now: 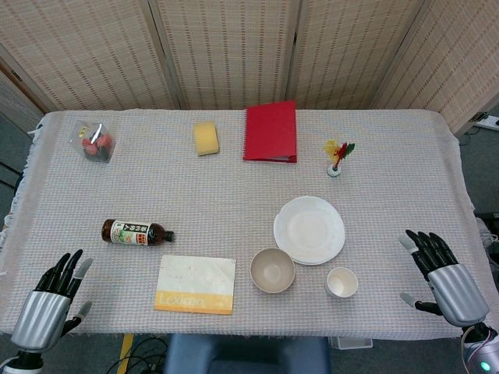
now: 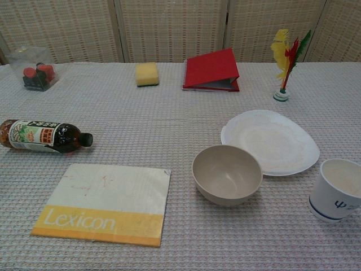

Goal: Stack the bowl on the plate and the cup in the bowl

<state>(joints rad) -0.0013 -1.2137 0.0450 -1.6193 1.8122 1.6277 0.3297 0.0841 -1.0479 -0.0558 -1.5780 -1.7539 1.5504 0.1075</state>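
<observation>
A white plate [image 1: 309,229] [image 2: 271,141] lies right of the table's middle. Just in front of it to the left stands an empty beige bowl [image 1: 273,270] [image 2: 227,174], upright, touching or nearly touching the plate's rim. A white paper cup [image 1: 341,282] [image 2: 337,189] stands upright to the bowl's right, near the front edge. My left hand [image 1: 53,300] is held above the front left corner, fingers spread, holding nothing. My right hand [image 1: 443,274] is held above the front right edge, fingers spread, empty, well right of the cup. The chest view shows neither hand.
A dark sauce bottle [image 1: 135,233] [image 2: 40,135] lies on its side at the left. A Lexicon book [image 1: 196,284] [image 2: 105,203] lies flat left of the bowl. At the back are a clear box [image 1: 94,142], a yellow sponge [image 1: 206,138], a red folder [image 1: 270,131] and a feathered shuttlecock [image 1: 337,157].
</observation>
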